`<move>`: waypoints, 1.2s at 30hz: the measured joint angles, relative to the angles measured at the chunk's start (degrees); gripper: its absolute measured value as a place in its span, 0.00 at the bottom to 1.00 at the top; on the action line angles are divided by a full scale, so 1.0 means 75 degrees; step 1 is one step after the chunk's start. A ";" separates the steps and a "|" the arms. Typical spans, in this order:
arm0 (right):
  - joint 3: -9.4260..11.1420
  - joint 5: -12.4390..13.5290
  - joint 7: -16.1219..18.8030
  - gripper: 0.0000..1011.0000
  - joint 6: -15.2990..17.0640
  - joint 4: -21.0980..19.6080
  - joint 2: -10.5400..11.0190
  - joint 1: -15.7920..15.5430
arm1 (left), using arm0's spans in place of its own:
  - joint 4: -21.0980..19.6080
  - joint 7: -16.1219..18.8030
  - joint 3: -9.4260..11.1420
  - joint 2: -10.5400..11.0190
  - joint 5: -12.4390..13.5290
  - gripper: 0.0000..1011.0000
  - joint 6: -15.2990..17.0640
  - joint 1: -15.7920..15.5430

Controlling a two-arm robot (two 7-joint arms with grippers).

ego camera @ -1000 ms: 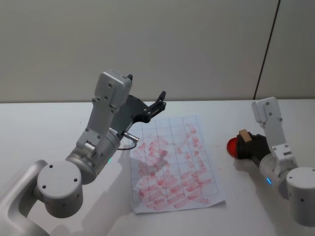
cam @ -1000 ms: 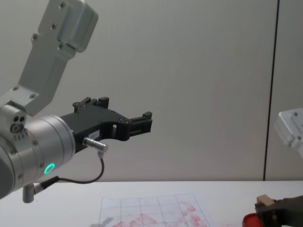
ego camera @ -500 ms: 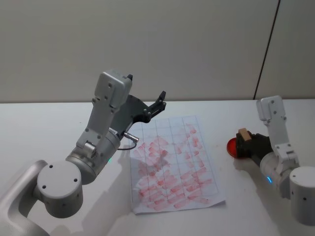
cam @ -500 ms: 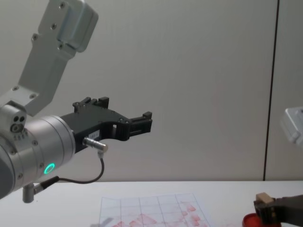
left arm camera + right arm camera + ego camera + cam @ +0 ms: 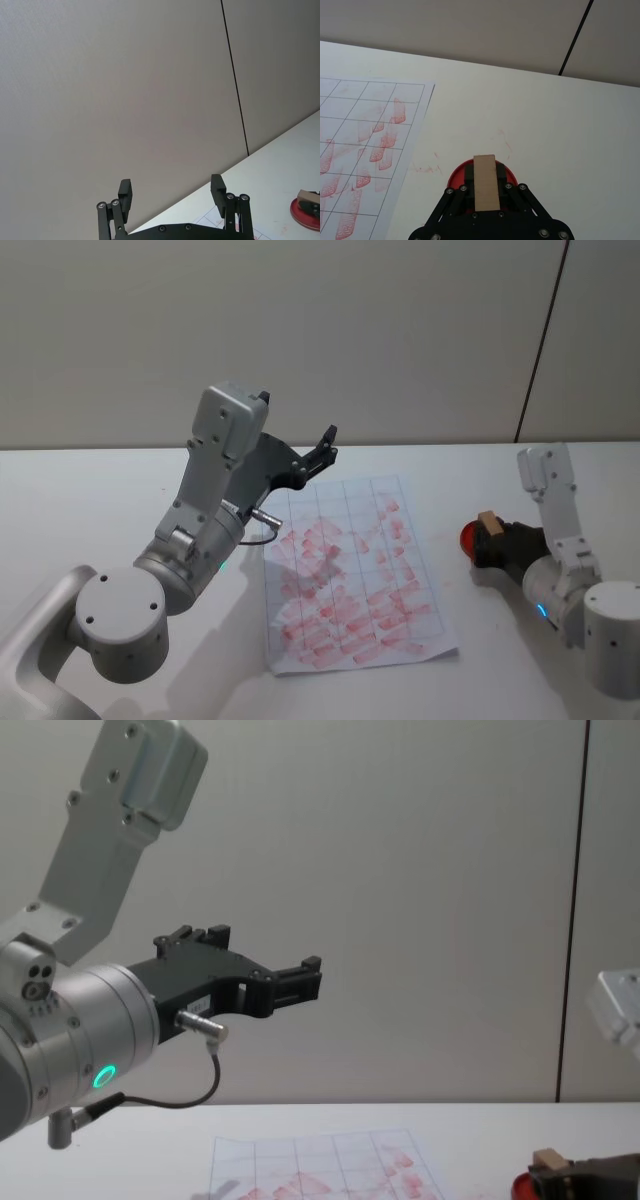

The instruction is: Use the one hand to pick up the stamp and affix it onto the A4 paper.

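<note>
The stamp (image 5: pixel 486 192), a small tan wooden block, is clamped upright between the black fingers of my right gripper (image 5: pixel 486 172). It sits on or just above the red ink pad (image 5: pixel 456 176); I cannot tell if they touch. In the head view the stamp (image 5: pixel 488 521) and right gripper (image 5: pixel 492 538) are at the table's right, a short way right of the A4 paper (image 5: pixel 350 570). The paper lies flat, gridded and covered in red marks. My left gripper (image 5: pixel 325 445) hangs open in the air above the paper's far left corner.
The white table (image 5: pixel 80 510) runs back to a plain wall with a dark vertical seam (image 5: pixel 540 340). My raised left arm (image 5: pixel 215 490) stands beside the paper's left edge. A few faint red smudges (image 5: pixel 425 169) mark the table between paper and ink pad.
My right gripper has sunk a little with the stamp, down toward the ink pad and slightly leftward. The left arm has not moved.
</note>
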 joint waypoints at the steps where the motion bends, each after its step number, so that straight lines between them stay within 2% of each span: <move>1: 0.0002 0.0002 0.0005 0.22 0.0003 0.0054 -0.0012 0.0019 | 0.0000 0.0000 0.0000 0.0001 0.0000 0.99 0.0000 0.0000; 14: 0.0010 -0.0045 0.0012 0.22 -0.0003 0.0388 -0.0096 0.0171 | 0.0000 0.0000 0.0000 0.0000 0.0000 0.99 0.0000 0.0000; 24: 0.0021 -0.0090 0.0019 0.22 -0.0057 0.0386 -0.0109 0.0165 | 0.0000 0.0000 0.0000 0.0000 0.0000 0.99 0.0000 0.0000; 30: 0.0022 -0.0108 0.0019 0.22 -0.0133 0.0103 -0.0085 0.0090 | 0.0000 0.0000 0.0000 0.0000 0.0000 0.99 0.0000 0.0000; 36: 0.0035 -0.0130 0.0047 0.22 -0.0288 -0.0528 -0.0039 -0.0021 | 0.0000 -0.0001 0.0000 0.0000 0.0000 0.99 0.0000 0.0000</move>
